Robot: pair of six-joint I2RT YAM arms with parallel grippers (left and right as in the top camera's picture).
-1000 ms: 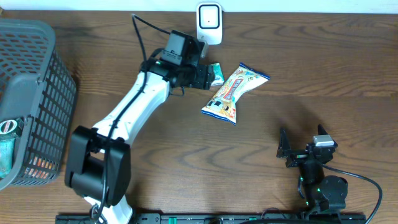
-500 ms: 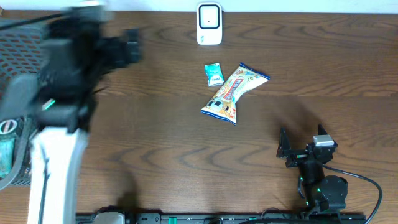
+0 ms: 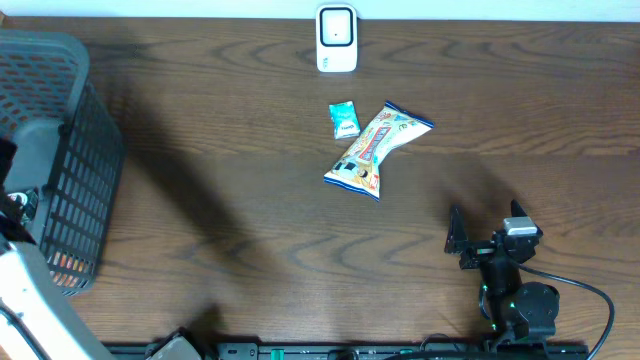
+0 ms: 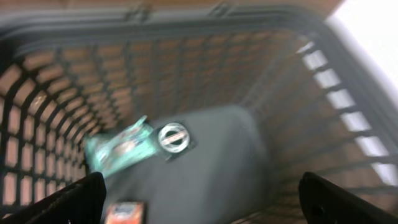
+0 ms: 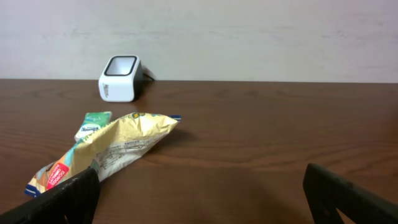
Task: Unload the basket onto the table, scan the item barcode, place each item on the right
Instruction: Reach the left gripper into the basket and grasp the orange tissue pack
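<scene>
The basket (image 3: pixel 88 170) sits at the counter's (image 3: pixel 250 230) left end. My left wrist view looks straight down into it, though the picture is blurred. On its grey floor lie a teal pouch (image 4: pixel 119 147), a dark item with a round label (image 4: pixel 173 137) touching the pouch's right end, and an orange pack (image 4: pixel 124 211) at the bottom edge. I cannot read any of them.

My left hand (image 4: pixel 200 183) hangs over the basket with its fingers (image 4: pixel 68 202) spread wide and nothing between them. My right hand (image 5: pixel 202 180) is also spread and empty, low over the counter and facing the scanner (image 5: pixel 120 78).

A second ago my left arm (image 3: pixel 30 300) reached across to the scanner with the hand around the small packet (image 3: pixel 344 119). Now the arm has swung back to the basket. The packet lies loose on the counter, in front of the scanner and just beside the upper end of the snack bag (image 3: pixel 377 150). The bag, scanner and right hand have not moved.
</scene>
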